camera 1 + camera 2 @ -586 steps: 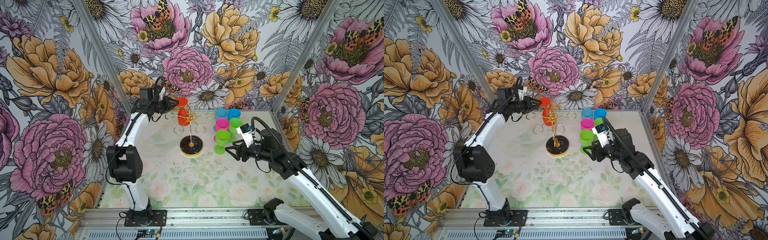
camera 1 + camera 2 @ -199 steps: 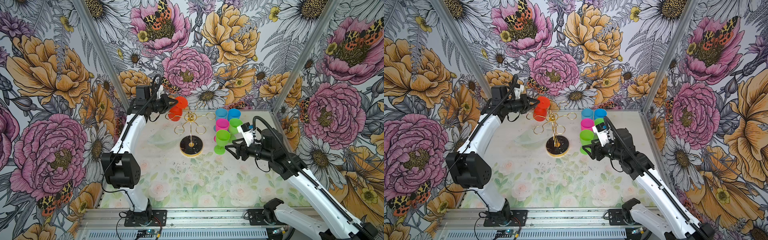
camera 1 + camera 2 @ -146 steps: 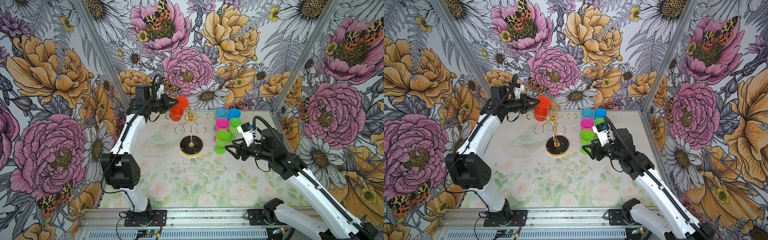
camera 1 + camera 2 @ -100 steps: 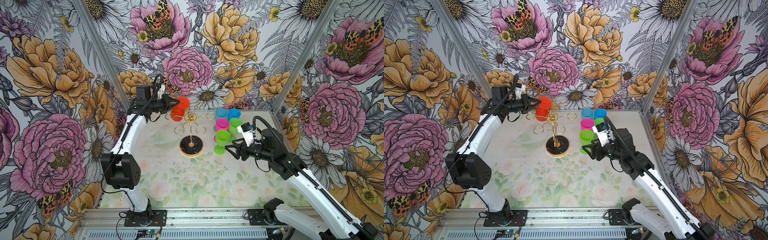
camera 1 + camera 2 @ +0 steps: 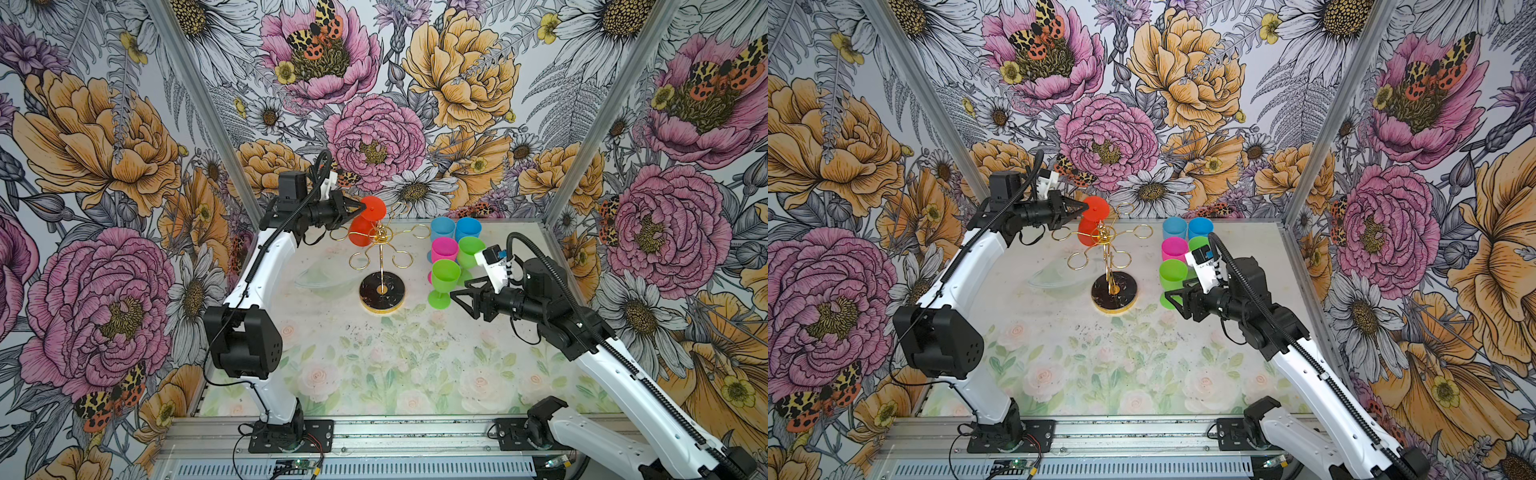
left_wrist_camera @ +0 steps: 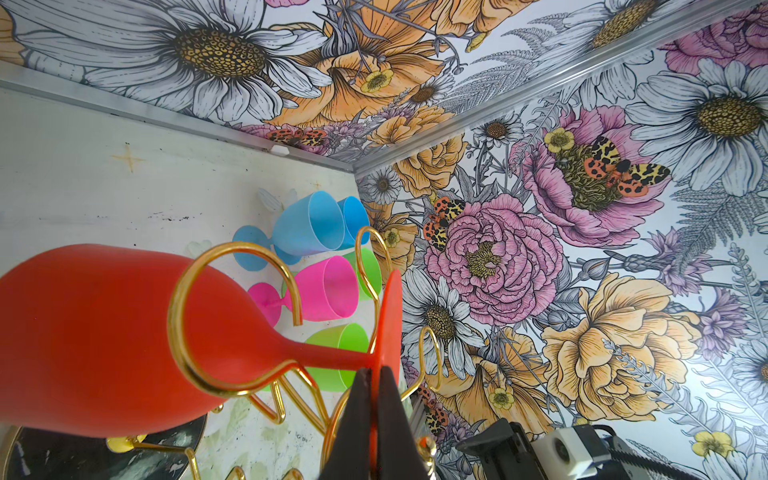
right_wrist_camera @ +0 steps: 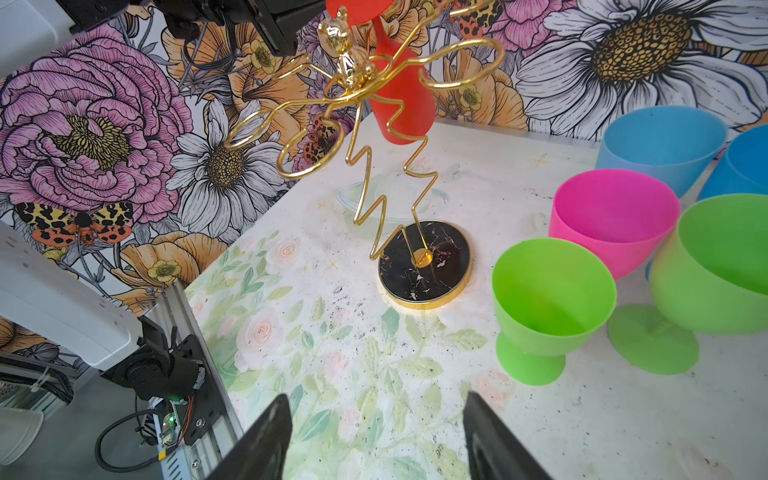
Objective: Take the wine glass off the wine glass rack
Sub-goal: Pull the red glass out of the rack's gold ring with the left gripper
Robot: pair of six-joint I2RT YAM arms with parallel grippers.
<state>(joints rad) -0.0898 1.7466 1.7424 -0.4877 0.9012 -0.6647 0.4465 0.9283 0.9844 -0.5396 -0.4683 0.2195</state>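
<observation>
left gripper clamped tight on red glass by its foot | glass tilted, bowl down, against rear loop of rack | right gripper fingers apart, empty, high near green glasses

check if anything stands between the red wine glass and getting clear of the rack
Yes: the left gripper pinches the red wine glass by its foot, but a gold loop of the wine glass rack appears to curl around the bowl's narrow end.

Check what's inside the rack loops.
Five wine glass rack loops look empty. The red wine glass, foot in the left gripper, is at the sixth; whether its stem is inside is hidden.
</observation>
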